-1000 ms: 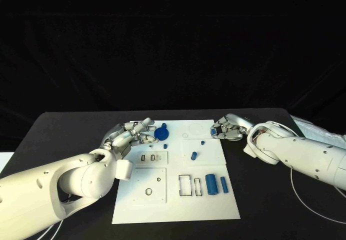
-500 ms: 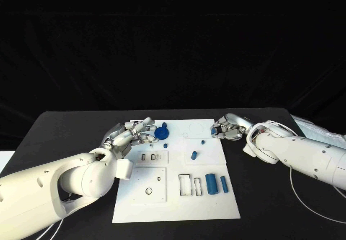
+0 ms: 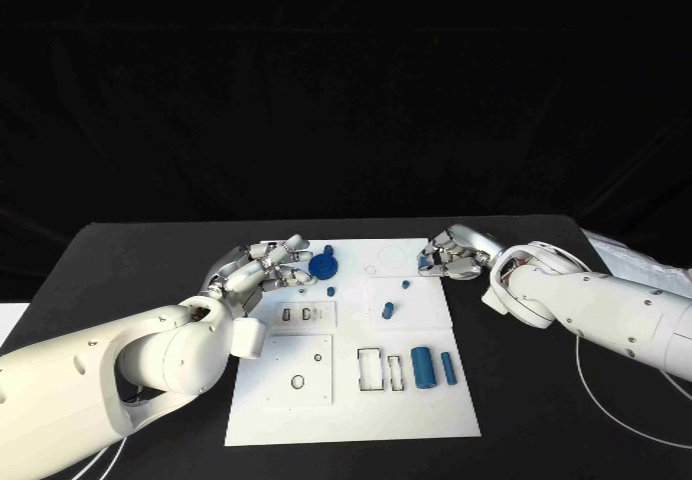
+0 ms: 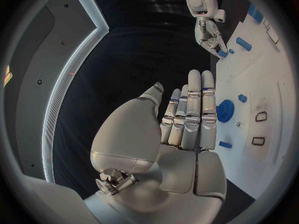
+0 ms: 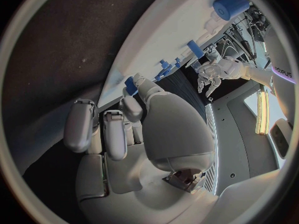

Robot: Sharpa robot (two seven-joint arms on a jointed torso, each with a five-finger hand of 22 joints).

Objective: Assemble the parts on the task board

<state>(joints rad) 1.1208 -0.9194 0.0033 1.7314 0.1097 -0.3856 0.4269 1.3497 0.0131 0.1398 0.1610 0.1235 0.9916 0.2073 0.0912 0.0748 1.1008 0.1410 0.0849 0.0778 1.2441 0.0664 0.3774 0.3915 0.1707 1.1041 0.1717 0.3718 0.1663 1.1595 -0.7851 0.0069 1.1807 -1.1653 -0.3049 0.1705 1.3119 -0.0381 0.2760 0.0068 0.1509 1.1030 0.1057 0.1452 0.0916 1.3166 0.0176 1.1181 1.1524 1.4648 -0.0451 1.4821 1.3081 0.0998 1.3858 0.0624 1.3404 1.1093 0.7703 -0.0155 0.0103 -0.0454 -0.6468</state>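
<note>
The task board (image 3: 325,395) lies in the middle of the table, long axis running from 6 to 12 o'clock. The left hand (image 3: 267,265) hovers at the board's far left edge, its fingers straight and close together, holding nothing. The blue round gear (image 3: 326,266) lies just beside the fingertips (image 4: 195,75), toward 3 o'clock from the hand in the head view, so this hand is much the nearer one to it.

The right hand (image 3: 453,254) is at the board's far right edge. It seems to pinch a small blue part (image 5: 131,84) between thumb and a finger; whether the grip is firm I cannot tell.

Nearer the robot lie a blue cylinder (image 3: 423,367) and a thinner blue peg (image 3: 449,368), both with long axis 6 to 12 o'clock, well apart from both hands.
</note>
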